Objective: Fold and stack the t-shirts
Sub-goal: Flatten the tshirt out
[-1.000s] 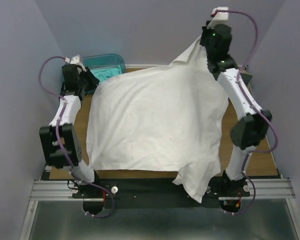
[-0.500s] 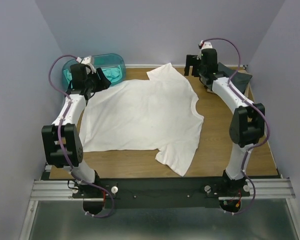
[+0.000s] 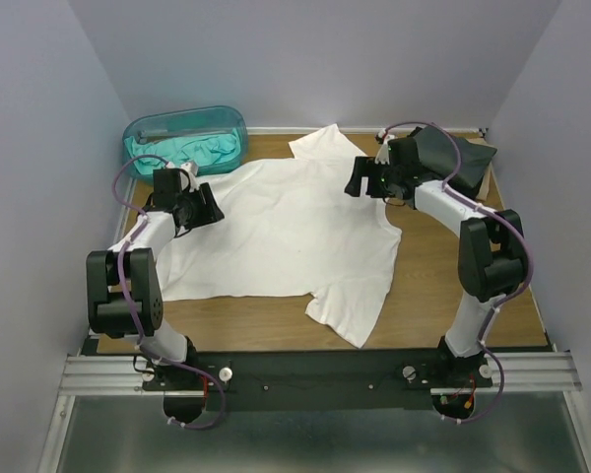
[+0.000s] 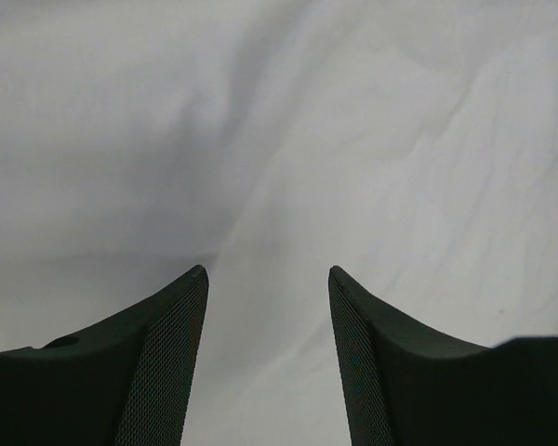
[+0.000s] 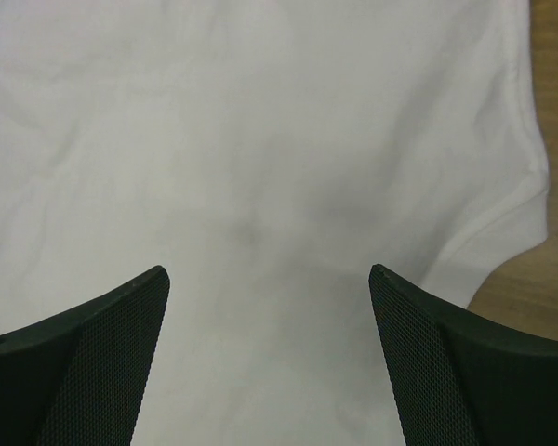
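Observation:
A white t-shirt (image 3: 286,232) lies spread flat on the wooden table (image 3: 443,286), one sleeve toward the back and one toward the front. My left gripper (image 3: 208,208) hovers low over the shirt's left edge, open, with only white cloth (image 4: 279,139) below its fingers (image 4: 172,344). My right gripper (image 3: 361,178) is over the shirt near the collar, wide open and empty (image 5: 270,274), with white cloth (image 5: 260,121) under it. A dark charcoal folded t-shirt (image 3: 460,158) lies at the back right. A teal t-shirt (image 3: 205,151) is bunched in the tub.
The translucent teal plastic tub (image 3: 182,119) stands at the back left corner. Bare wood (image 5: 551,288) shows just right of the shirt's edge in the right wrist view. Walls close in the table on three sides.
A second ago the white shirt hung lifted between both grippers. It has been let go and now lies flat. Both grippers opened and dropped lower over the cloth.

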Robot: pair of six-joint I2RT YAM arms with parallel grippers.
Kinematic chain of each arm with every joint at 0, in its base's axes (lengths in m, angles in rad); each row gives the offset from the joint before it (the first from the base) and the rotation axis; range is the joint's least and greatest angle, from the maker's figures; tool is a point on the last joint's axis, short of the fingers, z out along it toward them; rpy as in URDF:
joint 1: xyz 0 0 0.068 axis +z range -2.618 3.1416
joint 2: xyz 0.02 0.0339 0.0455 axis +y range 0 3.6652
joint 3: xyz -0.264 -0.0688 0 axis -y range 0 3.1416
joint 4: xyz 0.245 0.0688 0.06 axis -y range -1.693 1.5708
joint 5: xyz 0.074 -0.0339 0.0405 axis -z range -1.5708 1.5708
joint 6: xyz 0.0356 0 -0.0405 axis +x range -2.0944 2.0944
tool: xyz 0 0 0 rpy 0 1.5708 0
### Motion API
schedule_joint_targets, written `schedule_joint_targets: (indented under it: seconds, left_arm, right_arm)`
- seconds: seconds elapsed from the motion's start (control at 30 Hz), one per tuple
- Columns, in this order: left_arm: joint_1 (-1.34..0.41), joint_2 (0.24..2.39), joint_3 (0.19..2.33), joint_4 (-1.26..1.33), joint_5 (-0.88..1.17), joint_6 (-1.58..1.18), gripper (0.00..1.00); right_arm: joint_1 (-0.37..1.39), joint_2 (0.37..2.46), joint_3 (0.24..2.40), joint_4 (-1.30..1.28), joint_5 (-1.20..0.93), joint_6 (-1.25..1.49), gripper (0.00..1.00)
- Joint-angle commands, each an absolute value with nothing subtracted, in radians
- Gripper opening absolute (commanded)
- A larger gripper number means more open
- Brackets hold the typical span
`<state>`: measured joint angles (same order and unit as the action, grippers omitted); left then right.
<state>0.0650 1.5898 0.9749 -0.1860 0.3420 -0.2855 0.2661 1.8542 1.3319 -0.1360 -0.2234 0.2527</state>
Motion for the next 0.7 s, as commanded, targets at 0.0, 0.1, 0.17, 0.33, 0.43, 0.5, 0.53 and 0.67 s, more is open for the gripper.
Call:
schedule_joint_targets:
  seconds: [0.0,0.1,0.17,0.33,0.43,0.5,0.53,0.67]
  left_arm:
    - [0.069,1.532,0.931,-0.216,0.289,-0.242,0.63]
    - [0.075,1.543,0.914,-0.23,0.285,-0.236,0.63]
    - [0.077,1.554,0.905,-0.232,0.288,-0.236,0.63]
    - [0.078,1.563,0.922,-0.253,0.269,-0.236,0.63]
    - [0.09,1.522,0.942,-0.267,0.241,-0.229,0.65]
    - [0.106,1.505,0.949,-0.278,0.215,-0.216,0.67]
    - [0.116,1.502,0.953,-0.293,0.19,-0.209,0.69]
    - [0.182,1.526,0.963,-0.337,0.17,-0.178,0.69]
  right_arm:
    - [0.279,1.859,1.276,-0.138,-0.268,0.264,0.94]
    - [0.279,1.874,1.249,-0.135,-0.256,0.253,0.94]
    - [0.279,1.896,1.227,-0.135,-0.252,0.247,0.93]
    - [0.278,1.942,1.189,-0.129,-0.23,0.252,0.92]
    - [0.279,1.951,1.163,-0.132,-0.196,0.242,0.93]
    - [0.276,1.951,1.15,-0.132,-0.172,0.25,0.93]
    - [0.278,1.953,1.143,-0.133,-0.146,0.253,0.93]
    - [0.261,1.948,1.127,-0.146,-0.098,0.304,0.93]
